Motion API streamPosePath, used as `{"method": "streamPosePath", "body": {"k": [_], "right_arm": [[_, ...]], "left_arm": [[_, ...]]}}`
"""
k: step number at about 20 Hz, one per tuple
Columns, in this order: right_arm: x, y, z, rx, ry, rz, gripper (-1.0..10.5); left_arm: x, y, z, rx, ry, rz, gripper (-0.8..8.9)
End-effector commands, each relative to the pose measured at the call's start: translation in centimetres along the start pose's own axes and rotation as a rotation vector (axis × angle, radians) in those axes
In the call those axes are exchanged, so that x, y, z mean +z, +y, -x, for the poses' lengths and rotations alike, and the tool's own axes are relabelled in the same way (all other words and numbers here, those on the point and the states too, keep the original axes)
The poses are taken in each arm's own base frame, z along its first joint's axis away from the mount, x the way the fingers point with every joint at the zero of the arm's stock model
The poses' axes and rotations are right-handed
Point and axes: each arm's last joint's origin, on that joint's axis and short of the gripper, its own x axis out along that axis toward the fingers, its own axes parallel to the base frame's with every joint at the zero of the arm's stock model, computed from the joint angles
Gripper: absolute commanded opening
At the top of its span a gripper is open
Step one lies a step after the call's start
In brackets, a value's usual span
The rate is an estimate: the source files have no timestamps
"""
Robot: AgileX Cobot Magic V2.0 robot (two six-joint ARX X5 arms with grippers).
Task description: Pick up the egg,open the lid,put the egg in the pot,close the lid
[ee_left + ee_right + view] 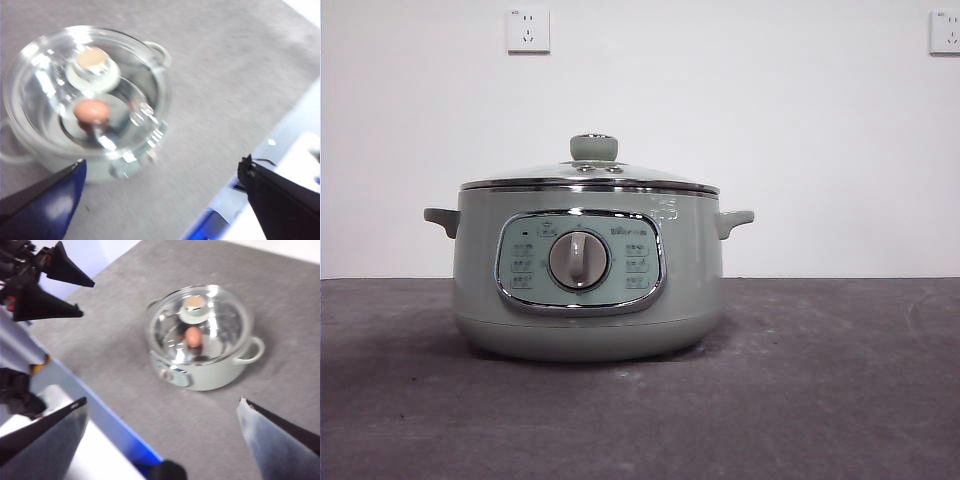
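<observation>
I see the egg lying inside the pot, visible through the lid, which sits flat on the pot's rim. Both sets of jaws, left and right, are spread, empty and well above the desk. I judge every step done; nothing is left.

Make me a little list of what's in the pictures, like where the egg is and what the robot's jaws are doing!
egg: egg lies inside the pot, seen through the glass
lid: lid shut on the pot, knob up
pot: pot stands on the grey table
left gripper: left gripper high above the table, back from the pot, jaws open, holding nothing
right gripper: right gripper high above the table, back from the pot, jaws open, holding nothing
</observation>
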Motion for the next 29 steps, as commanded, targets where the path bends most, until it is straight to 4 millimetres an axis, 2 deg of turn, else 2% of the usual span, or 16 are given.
{"method": "streamPosePath", "body": {"k": [1,4,5,10,14,29], "right_arm": [[0.0,-0.1,-0.6,0.022,0.036,-0.031,3.3],[0.3,-0.2,-1.2,0.021,0.052,-0.033,0.2],[0.3,-0.2,-1.3,0.02,0.057,-0.034,-0.2],[0.6,-0.4,-2.0,0.012,0.076,-0.028,0.0],[0.7,-0.5,-2.3,0.011,0.084,-0.049,0.0],[0.6,-0.4,-2.0,0.011,0.075,-0.046,0.0]], "left_arm": [[-1.0,-0.5,1.5,-0.014,0.0,0.011,3.74],[-1.9,-0.9,2.9,-0.027,-0.009,0.008,0.26],[-2.1,-1.0,3.3,-0.025,-0.017,0.007,-0.15],[-2.5,-1.3,4.4,-0.023,-0.053,-0.001,-0.03],[-2.5,-1.3,4.4,-0.02,-0.051,-0.001,-0.03],[-1.6,-0.7,2.2,-0.019,0.015,0.018,-0.03]]}}
